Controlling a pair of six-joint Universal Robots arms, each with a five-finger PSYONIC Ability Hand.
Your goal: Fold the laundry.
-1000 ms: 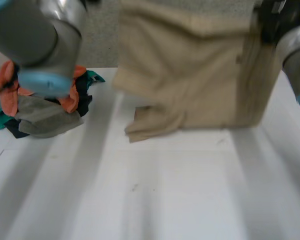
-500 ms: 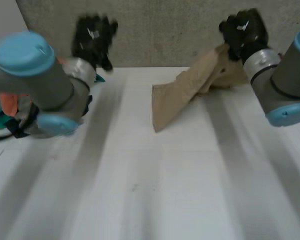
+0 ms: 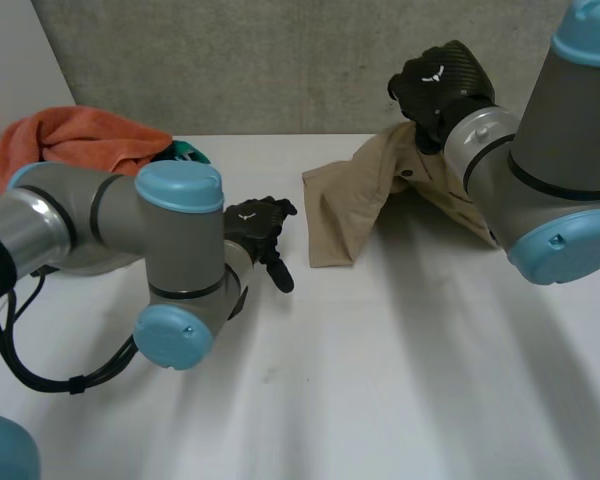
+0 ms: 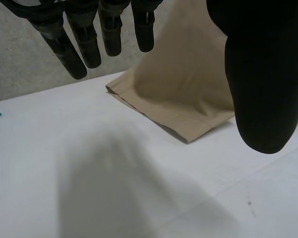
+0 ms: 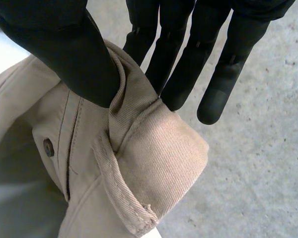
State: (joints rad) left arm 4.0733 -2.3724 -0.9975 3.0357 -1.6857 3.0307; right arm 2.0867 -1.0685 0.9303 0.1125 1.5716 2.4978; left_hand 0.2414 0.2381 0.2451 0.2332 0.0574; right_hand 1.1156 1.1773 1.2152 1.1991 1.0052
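White table [image 3: 380, 380] runs back to a rough grey wall [image 3: 280, 70], and the beige garment [image 3: 345, 215] lies at the far side of it, towards the robot's right. One end of the garment is lifted off the surface by the right hand [image 3: 438, 85], and from there the cloth slopes down to the table, where its lower end lies flat with the hem [image 4: 161, 116] towards the left hand. In the right wrist view the right hand's thumb [image 5: 64, 44] presses a bunched fold of the waistband [image 5: 139, 148] against the straight fingers [image 5: 184, 64] behind it, so the hand is clamped on the garment. A dark button [image 5: 48, 147] shows on the cloth just below that fold. The left hand [image 3: 255, 225] hovers low over the table just beside the garment's lower end, not touching it. In the left wrist view its fingers [image 4: 79, 44] are straight and spread well apart from the thumb [image 4: 263, 84] and hold nothing, with the hem lying past the fingertips. At the far left of the table, behind the left arm [image 3: 110, 225], sits a heap of other laundry: an orange cloth [image 3: 80, 140] on top and a teal cloth [image 3: 185, 152] at its edge.
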